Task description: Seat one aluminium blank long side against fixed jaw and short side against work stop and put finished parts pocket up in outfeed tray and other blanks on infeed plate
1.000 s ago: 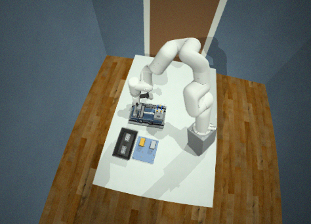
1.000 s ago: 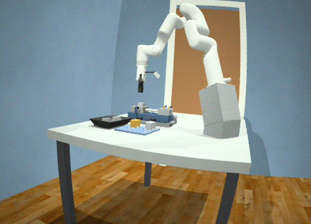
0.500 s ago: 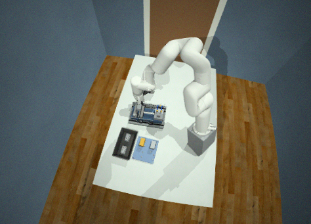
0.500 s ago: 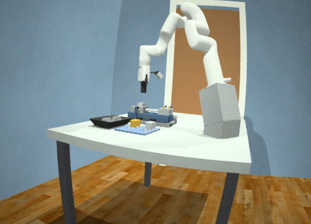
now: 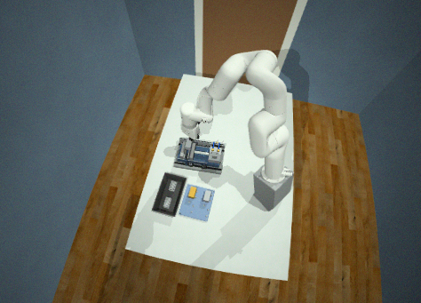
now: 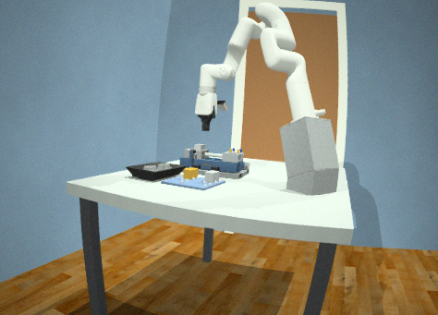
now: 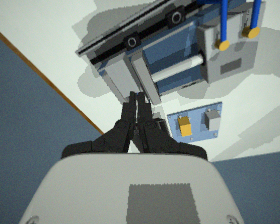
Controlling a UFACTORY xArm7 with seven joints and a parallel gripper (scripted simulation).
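The gripper (image 7: pixel 136 102) was fully closed, holding nothing, above the vise (image 5: pixel 199 155). On the blue plate (image 5: pixel 195 212) sat a brass blank (image 5: pixel 193 192) and a grey one (image 5: pixel 207 195).

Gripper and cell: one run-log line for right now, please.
gripper: shut, empty, above vise | tray: two finished parts | infeed plate: brass blank, aluminium blank
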